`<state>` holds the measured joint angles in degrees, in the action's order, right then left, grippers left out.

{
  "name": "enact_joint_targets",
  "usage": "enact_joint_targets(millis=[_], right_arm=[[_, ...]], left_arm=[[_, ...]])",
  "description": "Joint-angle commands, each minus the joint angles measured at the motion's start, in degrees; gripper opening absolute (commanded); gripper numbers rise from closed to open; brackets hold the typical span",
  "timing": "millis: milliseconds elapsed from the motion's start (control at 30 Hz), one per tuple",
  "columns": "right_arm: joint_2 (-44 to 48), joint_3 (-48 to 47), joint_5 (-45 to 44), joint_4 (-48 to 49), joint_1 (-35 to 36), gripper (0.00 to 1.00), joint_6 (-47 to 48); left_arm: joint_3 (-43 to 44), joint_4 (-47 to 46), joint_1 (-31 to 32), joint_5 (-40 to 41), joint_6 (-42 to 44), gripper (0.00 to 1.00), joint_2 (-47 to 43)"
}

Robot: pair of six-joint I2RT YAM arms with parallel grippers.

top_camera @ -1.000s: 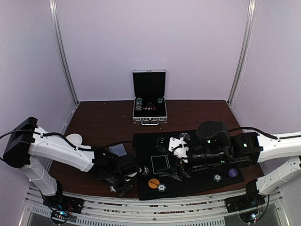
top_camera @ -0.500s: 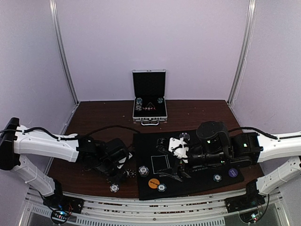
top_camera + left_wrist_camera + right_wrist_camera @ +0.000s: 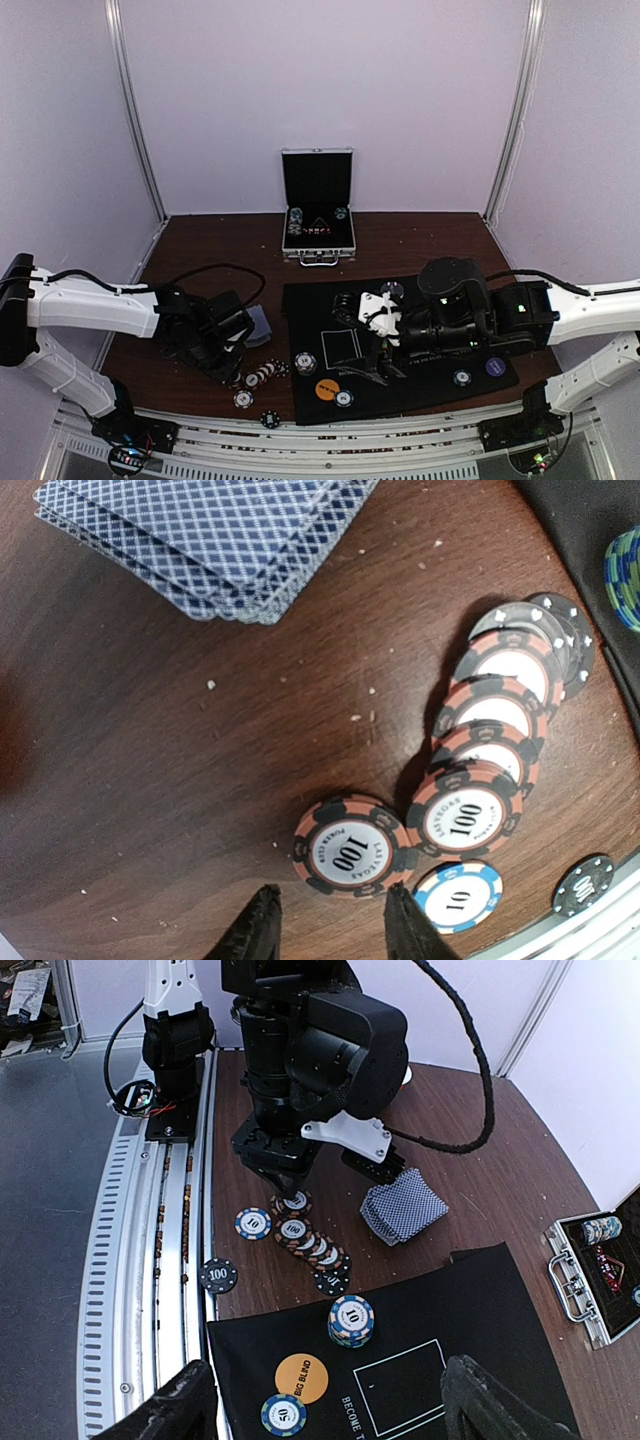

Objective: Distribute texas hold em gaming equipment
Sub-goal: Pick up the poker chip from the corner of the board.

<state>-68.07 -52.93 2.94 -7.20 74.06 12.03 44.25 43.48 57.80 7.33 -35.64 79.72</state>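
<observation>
The left gripper [image 3: 330, 930] hovers over the brown table [image 3: 150, 760], its fingers slightly apart and holding nothing, just beside a loose orange 100 chip [image 3: 352, 845] and a toppled row of chips [image 3: 490, 750] (a pile of cards [image 3: 210, 540] lies nearby). The right gripper [image 3: 330, 1400] stands wide open and empty over the black mat [image 3: 480, 1300], where an orange button [image 3: 303, 1377] lies

The black felt mat [image 3: 310, 300] lies on the near right of the brown wooden counter [image 3: 200, 250], the silver metal case [image 3: 318, 215] behind it at the back. Left of the mat lie the blue-backed card deck [image 3: 260, 325] and, nearer, a toppled row of orange-edged chips [image 3: 262, 374]. On the mat, the orange round disc [image 3: 327, 389] sits near-left, the purple round disc [image 3: 495, 366] right
</observation>
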Motion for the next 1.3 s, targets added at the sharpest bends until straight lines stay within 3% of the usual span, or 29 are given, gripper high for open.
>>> enact_joint_targets(millis=[0, 167, 500, 700, 1267], right_arm=[[1.7, 1.0, -0.9, -0.2, 0.0, 0.80, -0.3], [1.5, 1.2, -0.7, 0.2, 0.0, 0.80, -0.2], [2.0, 1.7, -0.7, 0.3, 0.0, 0.80, -0.4], [1.9, 1.9, -0.8, 0.5, 0.0, 0.80, -0.5], [2.3, 2.2, -1.4, 0.4, 0.0, 0.81, -0.7]], left_arm=[[0.0, -0.5, 0.0, 0.1, -0.7, 0.45, 0.0], [-0.7, -2.7, 0.0, -2.0, 1.3, 0.61, 1.8], [-1.0, -3.6, 0.0, -1.5, 3.9, 0.62, 6.4], [-2.0, -7.2, 0.1, -3.9, 6.1, 0.69, 6.5], [-2.9, -3.9, 0.1, -4.8, 3.2, 0.45, 7.0]])
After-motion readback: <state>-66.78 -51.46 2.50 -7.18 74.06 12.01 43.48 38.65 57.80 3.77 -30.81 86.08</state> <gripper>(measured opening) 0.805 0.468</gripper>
